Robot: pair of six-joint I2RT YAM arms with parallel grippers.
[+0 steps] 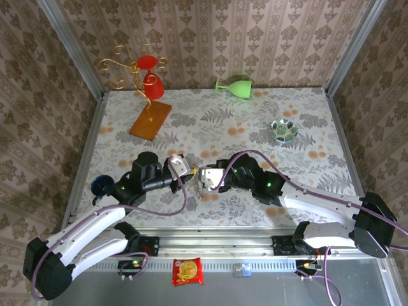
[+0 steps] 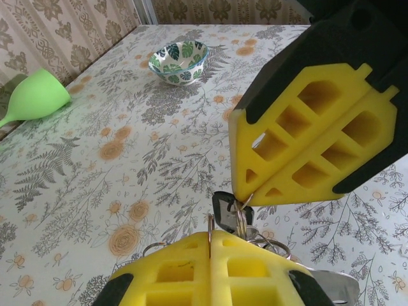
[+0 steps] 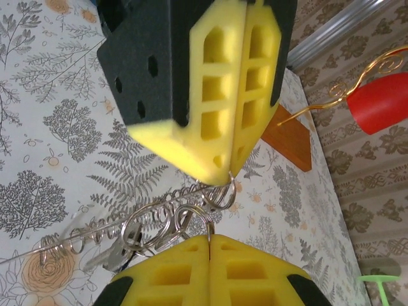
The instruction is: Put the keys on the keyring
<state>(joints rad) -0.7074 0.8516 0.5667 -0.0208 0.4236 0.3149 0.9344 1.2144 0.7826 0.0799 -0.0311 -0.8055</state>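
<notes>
The keyring point(image 3: 191, 213) is a bunch of thin silver wire rings linked together, held above the table between both grippers. My left gripper point(image 2: 210, 237) is shut on one ring, which stands edge-on between its yellow fingers. My right gripper point(image 3: 210, 239) is shut on another linked ring. One of the keys point(image 2: 224, 210) shows its black head, hanging right under the right gripper's tip point(image 2: 245, 194). A silver blade point(image 3: 115, 254) dangles low on the bunch beside a chain of small rings point(image 3: 95, 233). In the top view the left gripper point(image 1: 182, 167) and right gripper point(image 1: 205, 178) meet tip to tip.
A green-patterned dish point(image 1: 284, 129) sits at the right. A green cup point(image 1: 234, 86) lies at the back. A gold wire stand with a red cup point(image 1: 145, 76) rises from a wooden base point(image 1: 151, 119) at the back left. A dark blue object point(image 1: 101, 185) lies by the left arm.
</notes>
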